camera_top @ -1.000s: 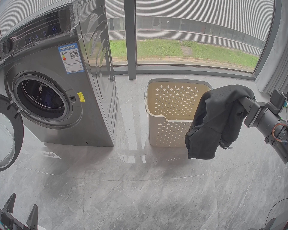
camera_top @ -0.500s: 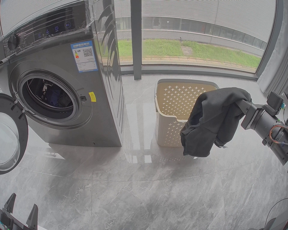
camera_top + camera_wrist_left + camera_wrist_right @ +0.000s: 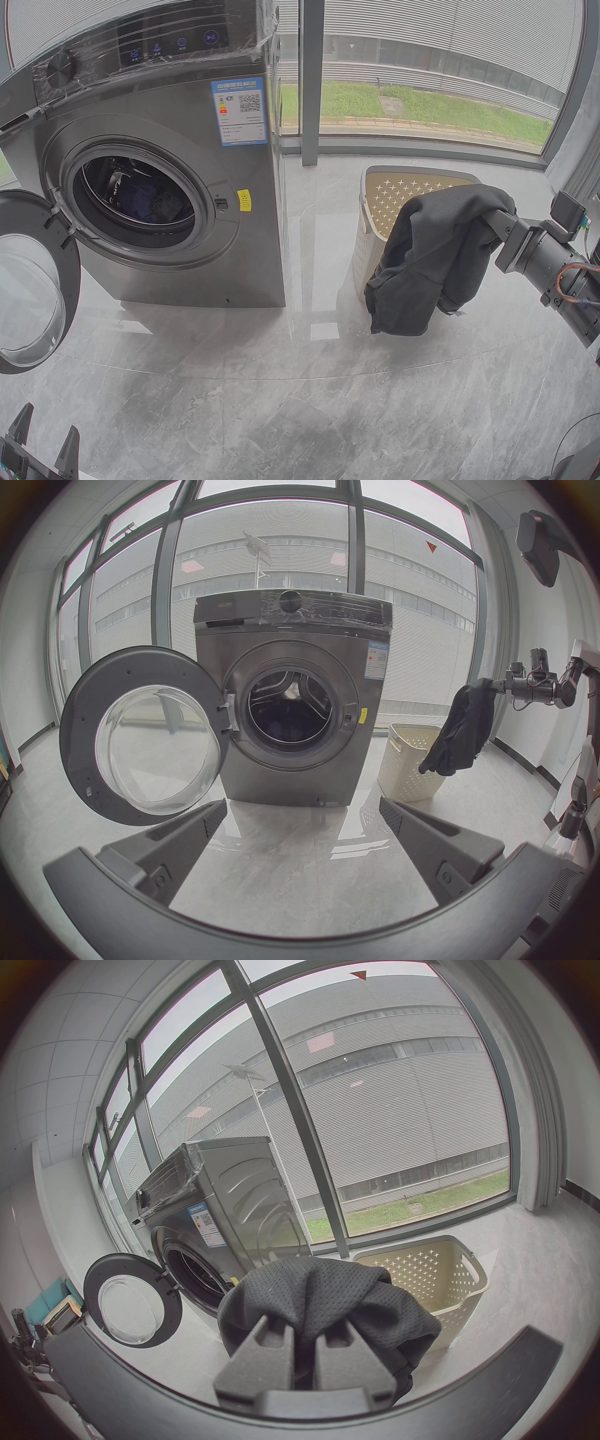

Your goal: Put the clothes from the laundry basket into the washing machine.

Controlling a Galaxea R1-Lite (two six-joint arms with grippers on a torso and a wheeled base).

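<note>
Garment: a dark cloth hangs clear of the floor at 3 o'clock in your head view, with its lower folds in front of the basket.
Right gripper: fingers together, pinched on the garment's upper fold.
Basket: at 2 o'clock, just behind the garment, partly hidden by it.
Washer: at 10 o'clock, well apart from the garment. Its door is swung open toward 9 o'clock, and clothes already lie in the drum.
Left gripper: low at 7 o'clock, fingers apart, holding nothing.
Risk: your grip is on one fold, so a quick swing could shake the garment loose. The trailing hem may snag the drum rim or the door, leaving cloth hanging outside.
</note>
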